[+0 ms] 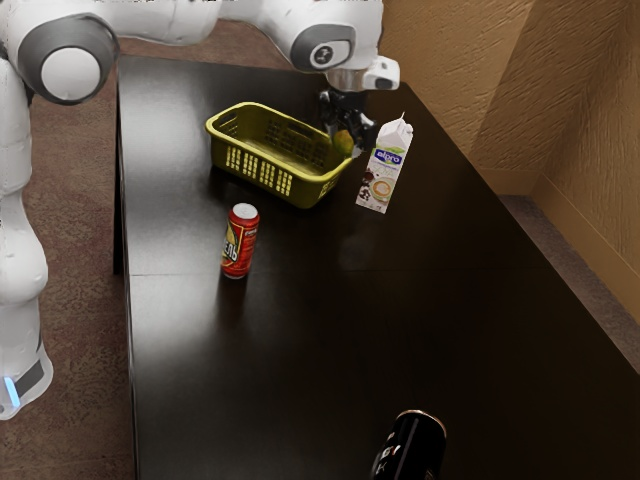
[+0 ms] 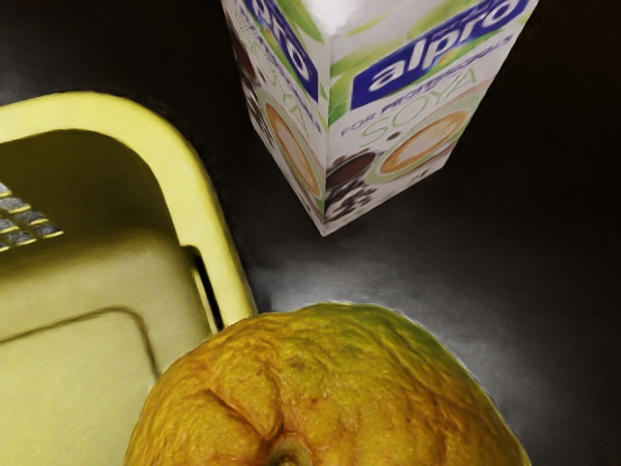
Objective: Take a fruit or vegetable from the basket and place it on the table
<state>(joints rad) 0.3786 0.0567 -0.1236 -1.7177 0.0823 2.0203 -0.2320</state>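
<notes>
At the basket's end near the carton, my gripper (image 1: pixel 348 138) is shut on a yellow-green, wrinkled fruit (image 1: pixel 343 144), with dark fingers on two sides of it. The fruit is up at the level of the rim of the yellow-green basket (image 1: pixel 262 183). In the wrist view the fruit (image 2: pixel 330 393) looms large, orange-yellow with a green patch, overlapping the edge of the basket (image 2: pixel 184 184). What lies beneath the fruit is hidden.
An alpro carton (image 1: pixel 385 167) stands close beside the gripper and the basket's end; the wrist view has this carton (image 2: pixel 388 97) too. A red can (image 1: pixel 240 241) and a black can (image 1: pixel 412 447) are on the dark table (image 1: pixel 300 340).
</notes>
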